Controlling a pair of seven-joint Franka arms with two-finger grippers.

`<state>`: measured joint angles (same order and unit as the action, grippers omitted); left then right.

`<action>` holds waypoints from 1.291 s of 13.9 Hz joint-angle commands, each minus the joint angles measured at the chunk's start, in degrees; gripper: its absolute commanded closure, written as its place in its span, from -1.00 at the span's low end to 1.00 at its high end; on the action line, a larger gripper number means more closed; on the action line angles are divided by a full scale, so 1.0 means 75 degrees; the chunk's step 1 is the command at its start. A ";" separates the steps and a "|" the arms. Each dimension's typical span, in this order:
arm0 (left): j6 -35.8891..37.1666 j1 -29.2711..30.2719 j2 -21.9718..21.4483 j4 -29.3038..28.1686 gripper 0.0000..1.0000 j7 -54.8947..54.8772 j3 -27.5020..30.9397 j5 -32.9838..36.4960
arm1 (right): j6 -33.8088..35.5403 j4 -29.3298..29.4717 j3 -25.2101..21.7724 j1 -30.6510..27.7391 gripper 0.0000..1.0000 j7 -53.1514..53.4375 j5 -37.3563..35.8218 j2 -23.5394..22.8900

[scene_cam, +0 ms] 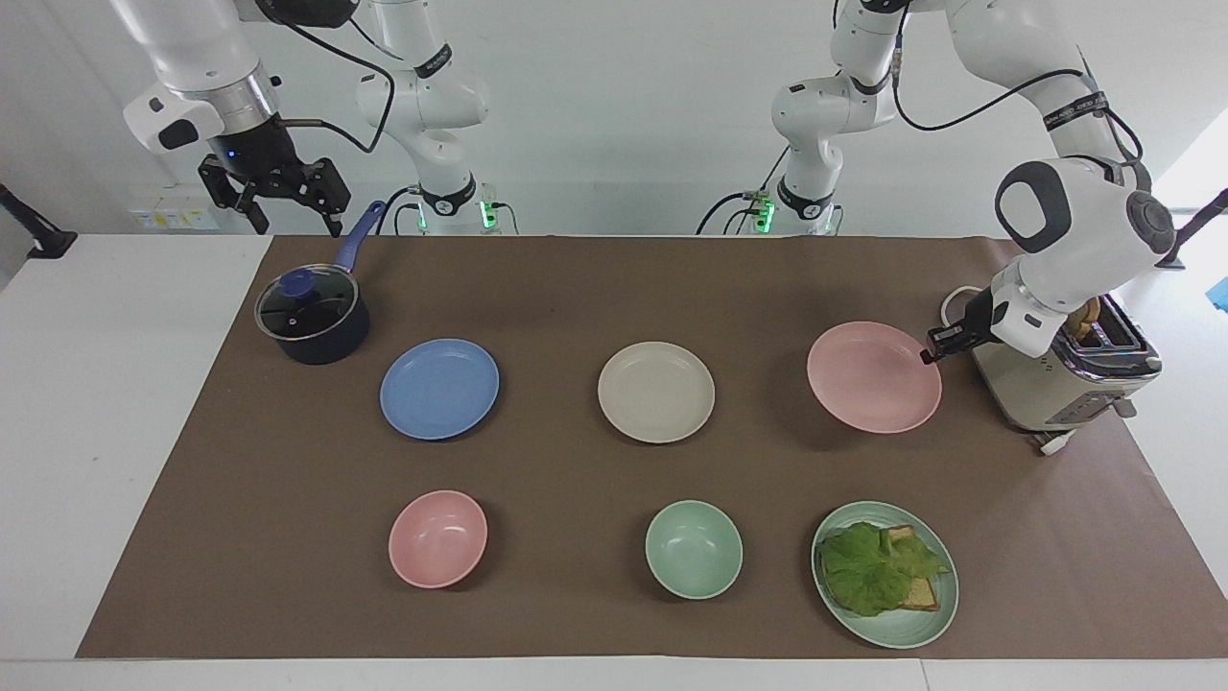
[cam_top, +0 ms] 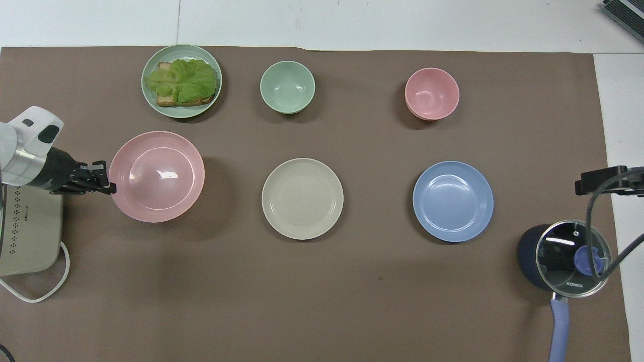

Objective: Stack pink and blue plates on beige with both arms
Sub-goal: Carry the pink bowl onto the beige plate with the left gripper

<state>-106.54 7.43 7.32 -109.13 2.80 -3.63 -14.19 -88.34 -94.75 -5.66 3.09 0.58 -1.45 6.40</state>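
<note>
While left pincer (scene_cam: 929,356) pinches raised pink plate (scene_cam: 871,378) | right pincer (scene_cam: 278,197) spread, waiting

One high camera faces the robots from across the table (scene_cam: 115,432), another looks steeply down from above their end, and both, half a turn apart, share the brown mat (cam_top: 322,281).

four plates (scene_cam: 874,376), two bowls (scene_cam: 437,538), one saucepan (scene_cam: 313,317), one toaster (scene_cam: 1065,379)
</note>
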 commanded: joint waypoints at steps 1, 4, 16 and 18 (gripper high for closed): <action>-0.0020 -0.0519 -0.0097 -0.0004 1.00 0.0680 -0.0126 -0.0310 | -0.0198 -0.0234 0.0064 -0.0131 -1.00 -0.0089 0.0029 0.0178; -0.0406 -0.1363 -0.0133 -0.0121 1.00 0.1488 -0.0126 -0.0498 | -0.0175 -0.0198 0.0064 -0.0119 -1.00 -0.0089 0.0029 0.0155; -0.2830 -0.3955 -0.0027 -0.1408 1.00 0.3552 -0.0126 -0.0616 | -0.0724 -0.0689 0.0052 -0.0131 -1.00 -0.0124 0.0029 0.0166; -0.3219 -0.4130 -0.0062 -0.1702 1.00 0.3658 -0.0126 -0.0616 | -0.0772 -0.0795 0.0052 -0.0131 -1.00 -0.0112 0.0029 0.0108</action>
<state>-127.60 -21.64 8.09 -118.95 29.48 -5.52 -17.61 -92.48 -98.19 -5.71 3.01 0.58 -1.45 6.34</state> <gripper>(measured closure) 0.956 0.000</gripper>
